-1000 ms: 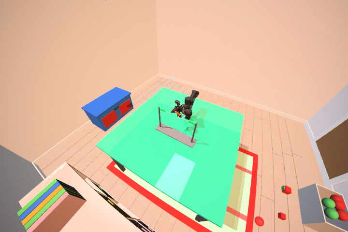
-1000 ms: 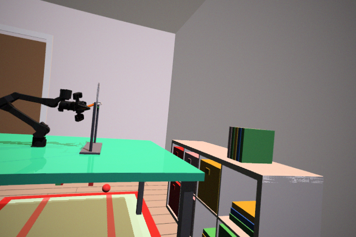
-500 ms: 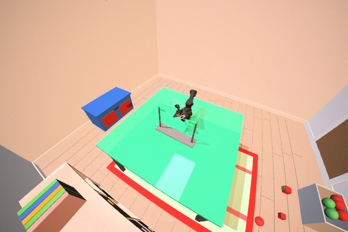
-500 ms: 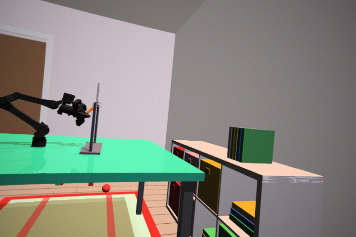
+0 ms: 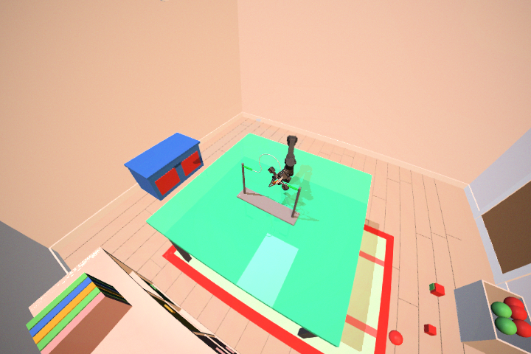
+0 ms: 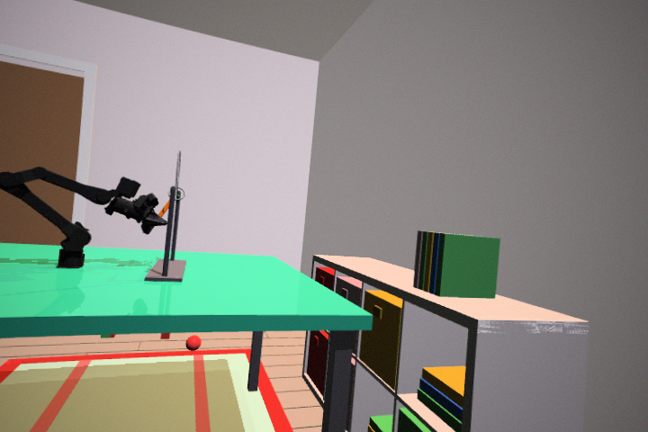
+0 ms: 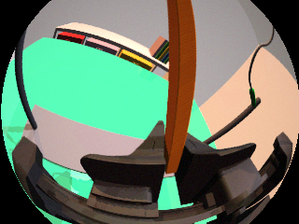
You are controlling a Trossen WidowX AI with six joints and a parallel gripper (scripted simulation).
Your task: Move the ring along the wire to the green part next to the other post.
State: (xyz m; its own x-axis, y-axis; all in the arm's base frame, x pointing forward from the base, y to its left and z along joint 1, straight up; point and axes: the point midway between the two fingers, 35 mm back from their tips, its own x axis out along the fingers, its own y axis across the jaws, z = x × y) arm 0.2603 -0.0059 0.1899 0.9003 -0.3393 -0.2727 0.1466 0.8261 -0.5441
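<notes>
My gripper [image 5: 274, 182] [image 6: 163, 220] [image 7: 163, 124] is shut on the orange handle [image 5: 277, 181] [image 6: 165, 206] [image 7: 182, 79], which slants up from the fingers. The ring [image 6: 184, 193] shows as a thin loop around the line of the wire in the exterior view; its exact place along the wire is hard to tell. The green part [image 5: 291, 186] by the right post [image 5: 296, 202] lies just beside the gripper in the top view. The other green part [image 5: 247, 168] [image 7: 252, 96] is at the left post [image 5: 243, 179] [image 7: 234, 125]. The grey wire [image 5: 268, 154] [image 7: 250, 70] arches between them, partly hidden behind the arm.
The posts stand on a flat grey-brown base [image 5: 266, 204] [image 6: 165, 271] [image 7: 84, 135] on the green table [image 5: 216, 209] [image 6: 264, 300]. The gripper is above the base, on the robot's side of the wire. A low shelf [image 6: 528, 356] and a blue cabinet [image 5: 161, 154] stand away from the table.
</notes>
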